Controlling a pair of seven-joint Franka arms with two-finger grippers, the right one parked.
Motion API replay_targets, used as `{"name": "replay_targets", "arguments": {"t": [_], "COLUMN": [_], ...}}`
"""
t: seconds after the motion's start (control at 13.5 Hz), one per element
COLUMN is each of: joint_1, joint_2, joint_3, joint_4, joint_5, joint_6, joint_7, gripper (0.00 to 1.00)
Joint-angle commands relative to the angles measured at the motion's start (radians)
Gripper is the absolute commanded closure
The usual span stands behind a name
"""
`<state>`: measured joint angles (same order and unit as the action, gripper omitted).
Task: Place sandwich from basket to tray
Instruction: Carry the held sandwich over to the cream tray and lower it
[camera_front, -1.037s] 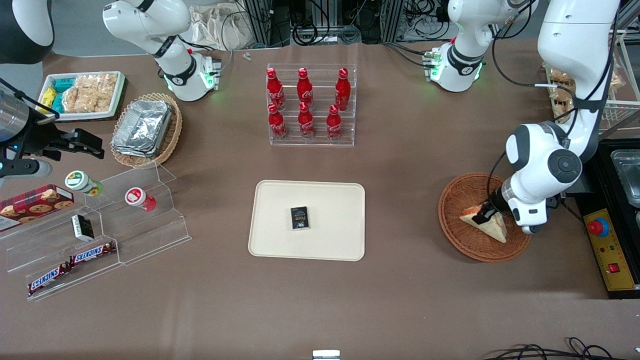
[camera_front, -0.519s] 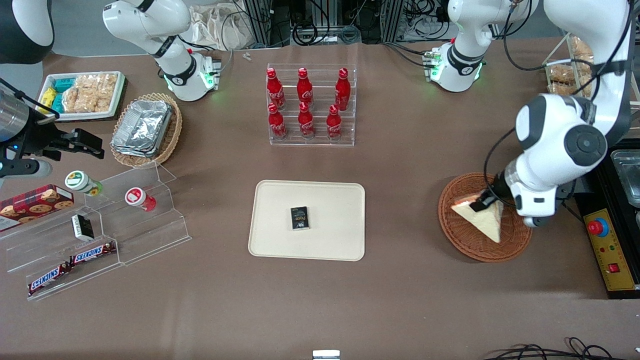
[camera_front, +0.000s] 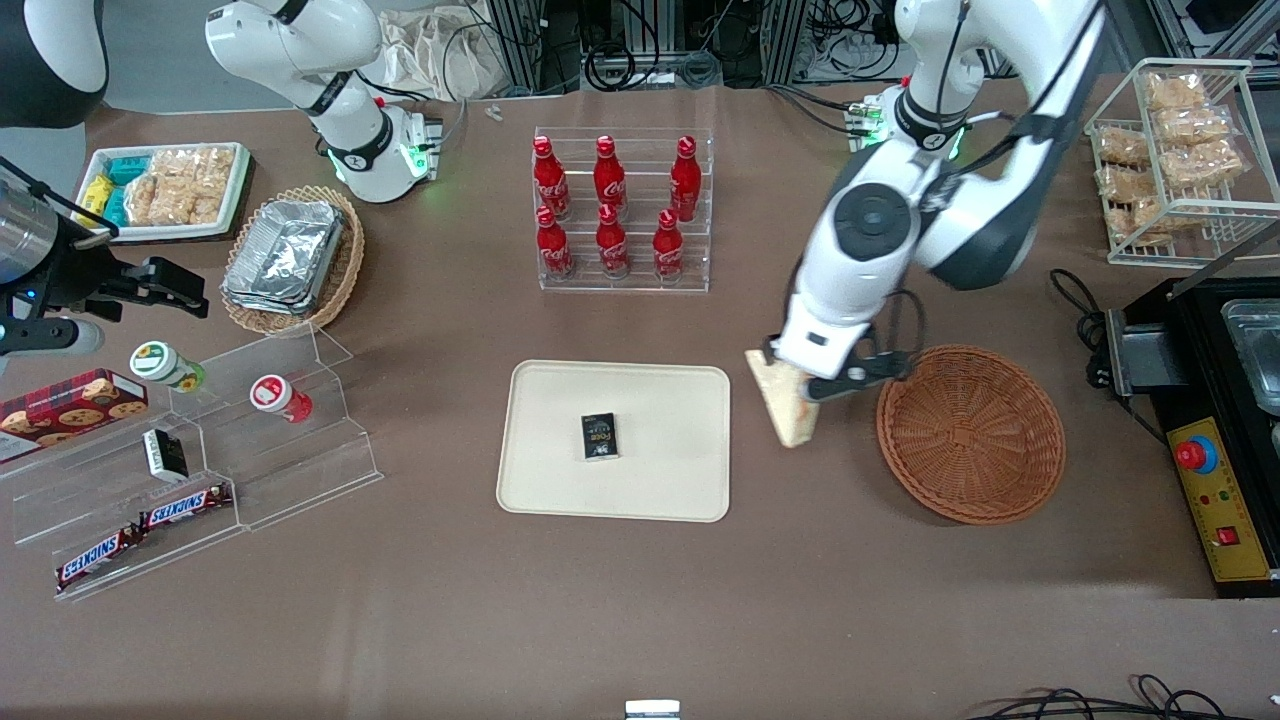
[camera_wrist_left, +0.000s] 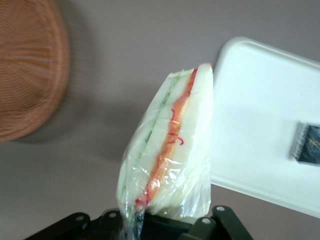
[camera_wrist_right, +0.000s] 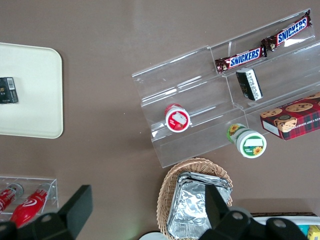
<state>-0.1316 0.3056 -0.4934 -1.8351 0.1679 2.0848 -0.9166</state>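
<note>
My left arm's gripper is shut on the sandwich, a plastic-wrapped white wedge with red and green filling. It hangs in the air above the bare table between the basket and the tray, close to the tray's nearest edge. The round reddish-brown basket holds nothing; it also shows in the left wrist view. The cream tray carries a small black box.
A clear rack of red cola bottles stands farther from the front camera than the tray. A wire rack of snacks and a black control box lie at the working arm's end. A stepped acrylic shelf lies toward the parked arm's end.
The gripper has lifted the sandwich out of the basket and carried it sideways toward the tray. The basket now holds nothing.
</note>
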Motion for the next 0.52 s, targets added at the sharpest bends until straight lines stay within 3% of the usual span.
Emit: {"name": "replay_targets", "arguments": {"t": [0.0,0.44], "joint_1": [-0.054,-0.095], "joint_2": [0.119,0.265], "joint_3": [0.001,0.001], "joint_4": [0.063,0.077], "joint_5": [0.082,0.294], "joint_6": [0.069,0.23], "joint_7": [0.004,0.002], "gripper": [1.0,1.0]}}
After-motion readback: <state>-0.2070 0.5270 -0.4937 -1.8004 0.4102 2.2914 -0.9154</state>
